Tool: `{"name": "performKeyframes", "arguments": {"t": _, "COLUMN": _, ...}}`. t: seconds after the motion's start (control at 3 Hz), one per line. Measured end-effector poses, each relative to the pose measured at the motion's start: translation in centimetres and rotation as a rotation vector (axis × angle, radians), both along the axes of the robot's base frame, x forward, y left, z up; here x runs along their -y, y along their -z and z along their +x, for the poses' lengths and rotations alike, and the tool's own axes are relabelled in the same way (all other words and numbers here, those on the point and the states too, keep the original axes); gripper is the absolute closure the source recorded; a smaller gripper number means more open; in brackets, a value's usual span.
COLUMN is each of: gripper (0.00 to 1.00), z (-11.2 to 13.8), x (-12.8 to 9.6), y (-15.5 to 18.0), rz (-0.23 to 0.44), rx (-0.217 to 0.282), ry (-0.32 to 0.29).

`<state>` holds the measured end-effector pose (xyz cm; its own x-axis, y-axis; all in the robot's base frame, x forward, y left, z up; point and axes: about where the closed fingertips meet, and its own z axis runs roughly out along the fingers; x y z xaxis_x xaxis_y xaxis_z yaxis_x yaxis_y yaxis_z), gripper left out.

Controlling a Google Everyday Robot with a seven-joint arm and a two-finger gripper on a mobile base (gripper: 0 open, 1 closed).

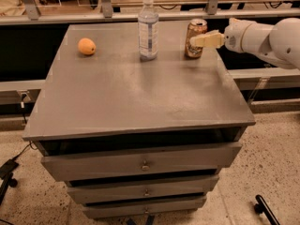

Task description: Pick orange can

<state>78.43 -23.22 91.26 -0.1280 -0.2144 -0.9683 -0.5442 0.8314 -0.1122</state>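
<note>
The orange can stands upright at the far right of the grey cabinet top. It is orange-bronze with a silver top. My gripper reaches in from the right at the can's mid height. It is open, with one cream finger lying across the can's near side; the other finger is hidden behind the can. The can rests on the top.
A clear plastic water bottle stands just left of the can. A round orange fruit lies at the far left. Drawers sit below the top. A rail and shelving run behind the cabinet.
</note>
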Motion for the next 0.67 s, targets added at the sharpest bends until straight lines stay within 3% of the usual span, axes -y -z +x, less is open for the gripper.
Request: {"name": "performKeyframes", "arguments": {"t": 0.67, "gripper": 0.01, "z": 0.0, "x": -3.2, "y": 3.0, "rz": 0.011, "rx": -0.087, "ry": -0.074}}
